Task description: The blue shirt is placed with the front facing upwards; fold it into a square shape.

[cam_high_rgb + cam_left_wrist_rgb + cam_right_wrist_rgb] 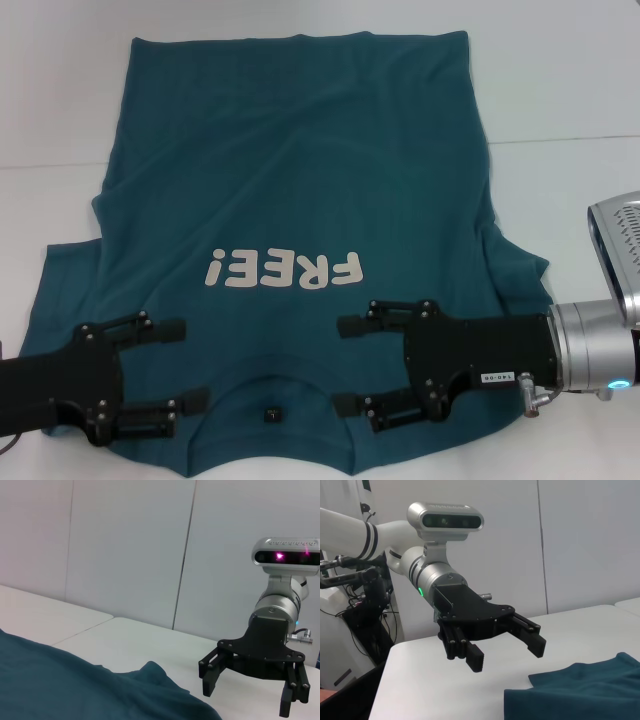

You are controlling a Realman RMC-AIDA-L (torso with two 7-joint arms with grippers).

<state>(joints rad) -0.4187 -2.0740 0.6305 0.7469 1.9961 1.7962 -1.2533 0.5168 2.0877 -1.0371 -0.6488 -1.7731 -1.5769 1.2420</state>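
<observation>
The blue shirt [290,180] lies spread flat on the white table [560,80], front up, with its off-white "FREE!" print [283,269] readable from the far side. The collar [270,362] and small dark neck tag [271,384] are at the near edge. My left gripper [185,365] hovers open over the left shoulder, beside the collar. Over the right shoulder my right gripper [342,365] is open too, its fingers pointing toward the collar. The left wrist view shows the right gripper [247,697] above the shirt [60,685]. The right wrist view shows the left gripper [506,655] and a sleeve of the shirt [585,690].
A seam line [560,140] crosses the table top on both sides of the shirt. Bare white table surrounds the shirt at the far side and right. A stand with cables [365,610] is behind the left arm, beyond the table edge.
</observation>
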